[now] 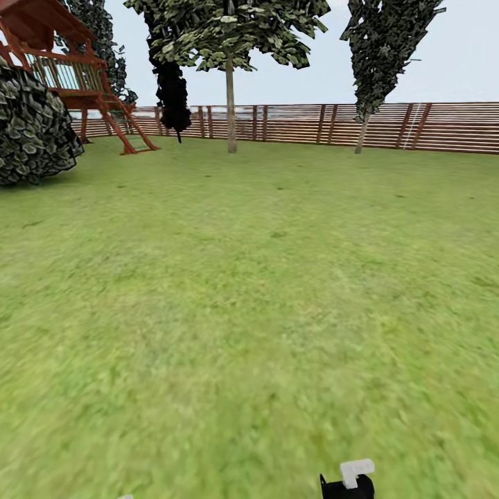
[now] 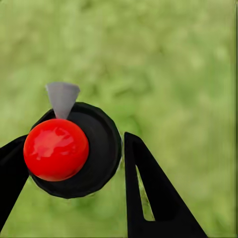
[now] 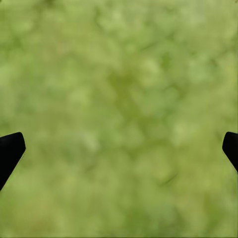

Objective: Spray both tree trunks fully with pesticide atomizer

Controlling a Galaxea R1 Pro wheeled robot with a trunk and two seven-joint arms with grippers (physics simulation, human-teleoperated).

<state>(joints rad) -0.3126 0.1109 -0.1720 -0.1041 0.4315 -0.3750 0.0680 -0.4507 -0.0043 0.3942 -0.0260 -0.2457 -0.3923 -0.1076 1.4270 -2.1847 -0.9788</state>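
Observation:
In the left wrist view the pesticide atomizer (image 2: 94,158), a round black body with a red ball top and a grey nozzle, sits between the black fingers of my left gripper (image 2: 74,141), which press on both its sides above blurred grass. My right gripper (image 3: 119,148) hangs open over bare lawn, its fingertips (image 3: 10,148) at the picture's edges. Far ahead by the fence stand both trees: one pale trunk (image 1: 231,111) at centre and a second trunk (image 1: 361,135) further right. A black part with a pale tip (image 1: 350,478) pokes in at the head view's lower edge; I cannot tell what it is.
Green lawn (image 1: 249,291) stretches ahead to a brown slat fence (image 1: 305,125). A red wooden play tower (image 1: 76,76) and a dark round bush (image 1: 31,132) stand at the far left. A near-black narrow tree (image 1: 172,90) rises beside the centre trunk.

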